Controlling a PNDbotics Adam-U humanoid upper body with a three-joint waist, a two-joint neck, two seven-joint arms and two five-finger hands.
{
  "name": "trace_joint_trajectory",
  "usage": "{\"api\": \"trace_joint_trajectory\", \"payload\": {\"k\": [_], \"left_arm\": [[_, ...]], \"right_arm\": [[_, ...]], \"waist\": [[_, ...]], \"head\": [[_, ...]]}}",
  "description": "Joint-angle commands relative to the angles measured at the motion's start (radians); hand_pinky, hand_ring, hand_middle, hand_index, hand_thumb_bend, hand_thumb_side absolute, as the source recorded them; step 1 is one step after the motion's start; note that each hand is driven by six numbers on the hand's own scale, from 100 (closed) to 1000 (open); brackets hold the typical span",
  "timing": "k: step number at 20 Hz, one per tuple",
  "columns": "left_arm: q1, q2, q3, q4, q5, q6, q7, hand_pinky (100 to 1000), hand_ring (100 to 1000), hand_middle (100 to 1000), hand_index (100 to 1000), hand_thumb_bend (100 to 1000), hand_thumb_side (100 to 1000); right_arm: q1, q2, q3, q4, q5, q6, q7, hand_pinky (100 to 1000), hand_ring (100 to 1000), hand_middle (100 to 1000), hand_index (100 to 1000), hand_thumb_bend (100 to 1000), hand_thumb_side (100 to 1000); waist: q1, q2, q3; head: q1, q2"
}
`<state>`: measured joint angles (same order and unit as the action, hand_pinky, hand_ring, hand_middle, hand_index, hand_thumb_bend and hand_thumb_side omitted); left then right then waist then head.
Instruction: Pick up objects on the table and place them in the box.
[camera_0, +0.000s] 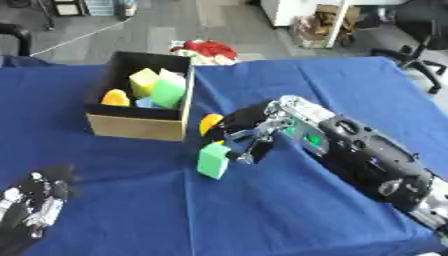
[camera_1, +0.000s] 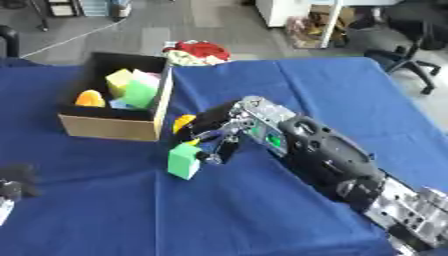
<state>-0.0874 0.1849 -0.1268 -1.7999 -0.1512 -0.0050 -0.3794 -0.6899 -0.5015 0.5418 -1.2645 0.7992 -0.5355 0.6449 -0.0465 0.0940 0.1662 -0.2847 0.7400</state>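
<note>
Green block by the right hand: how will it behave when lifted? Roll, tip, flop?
The green block looks like a flat-faced solid, so probably stiff and unlikely to roll. It appears tilted at the fingertips of the right hand, so it may tip or twist if pinched off-centre. Its plain, smooth-looking faces could slip; weight cannot be judged, though it looks light.

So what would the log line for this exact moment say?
right hand: at green block, fingers curled | left hand: idle, lower left | box: holds several coloured pieces | yellow piece: on cloth beside box
</note>
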Motion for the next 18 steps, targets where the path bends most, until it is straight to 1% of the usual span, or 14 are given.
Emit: {"api": "trace_joint_trajectory", "payload": {"k": [1, 2, 3, 4, 5, 6, 7, 8, 9, 12, 18], "left_arm": [[-0.011, 0.007, 0.002, -0.015, 0.003, 0.0, 0.0, 734, 625, 649, 814, 100, 558], [-0.011, 0.007, 0.001, -0.014, 0.002, 0.0, 0.0, 734, 625, 649, 814, 100, 558], [-0.01, 0.008, 0.001, -0.014, 0.002, 0.0, 0.0, 734, 625, 649, 814, 100, 559], [-0.01, 0.008, 0.002, -0.014, 0.002, 0.0, 0.0, 734, 625, 649, 814, 100, 558], [-0.009, 0.008, 0.002, -0.014, 0.002, 0.0, 0.0, 734, 625, 649, 814, 100, 558], [-0.009, 0.008, 0.002, -0.014, 0.002, 0.0, 0.0, 734, 625, 649, 814, 100, 559], [-0.008, 0.009, 0.002, -0.014, 0.001, 0.0, 0.0, 734, 625, 649, 814, 100, 559], [-0.008, 0.009, 0.002, -0.014, 0.001, 0.0, 0.001, 734, 625, 649, 814, 100, 559], [-0.007, 0.01, 0.002, -0.013, 0.001, 0.0, 0.001, 734, 624, 649, 814, 100, 559], [-0.006, 0.011, 0.002, -0.013, 0.0, 0.001, 0.001, 734, 624, 648, 814, 100, 560], [-0.006, 0.011, 0.002, -0.013, 0.0, 0.001, 0.001, 734, 624, 648, 814, 100, 561]], "right_arm": [[-0.007, -0.011, -0.008, 0.015, 0.022, -0.222, 0.194, 970, 964, 956, 1000, 263, 100], [-0.007, -0.013, -0.009, 0.016, 0.016, -0.222, 0.195, 970, 965, 959, 1000, 268, 100], [-0.01, -0.016, -0.007, 0.015, 0.006, -0.223, 0.198, 971, 965, 960, 1000, 298, 140], [-0.015, -0.02, -0.005, 0.012, -0.007, -0.224, 0.203, 973, 967, 963, 1000, 345, 218], [-0.022, -0.026, -0.002, 0.007, -0.02, -0.226, 0.208, 976, 971, 967, 1000, 407, 348], [-0.028, -0.032, 0.001, -0.001, -0.034, -0.228, 0.216, 978, 972, 969, 1000, 444, 432], [-0.034, -0.039, 0.004, -0.009, -0.049, -0.229, 0.223, 979, 973, 970, 1000, 465, 495], [-0.038, -0.045, 0.007, -0.018, -0.063, -0.229, 0.231, 979, 973, 970, 1000, 477, 525], [-0.041, -0.051, 0.009, -0.027, -0.077, -0.228, 0.239, 979, 974, 971, 1000, 483, 590], [-0.043, -0.067, 0.016, -0.05, -0.117, -0.219, 0.258, 978, 972, 971, 1000, 483, 629], [-0.042, -0.079, 0.027, -0.078, -0.144, -0.201, 0.262, 979, 972, 972, 1000, 485, 598]], "waist": [[-0.002, -0.019, -0.001], [-0.002, -0.02, -0.002], [-0.003, -0.02, -0.003], [-0.003, -0.021, -0.003], [-0.004, -0.022, -0.004], [-0.005, -0.022, -0.004], [-0.005, -0.022, -0.005], [-0.006, -0.023, -0.005], [-0.007, -0.023, -0.005], [-0.01, -0.023, -0.007], [-0.013, -0.023, -0.007]], "head": [[0.002, 0.001], [0.002, 0.002], [0.002, 0.003], [0.003, 0.004], [0.003, 0.004], [0.004, 0.005], [0.005, 0.005], [0.005, 0.005], [0.005, 0.006], [0.005, 0.007], [0.005, 0.006]]}}
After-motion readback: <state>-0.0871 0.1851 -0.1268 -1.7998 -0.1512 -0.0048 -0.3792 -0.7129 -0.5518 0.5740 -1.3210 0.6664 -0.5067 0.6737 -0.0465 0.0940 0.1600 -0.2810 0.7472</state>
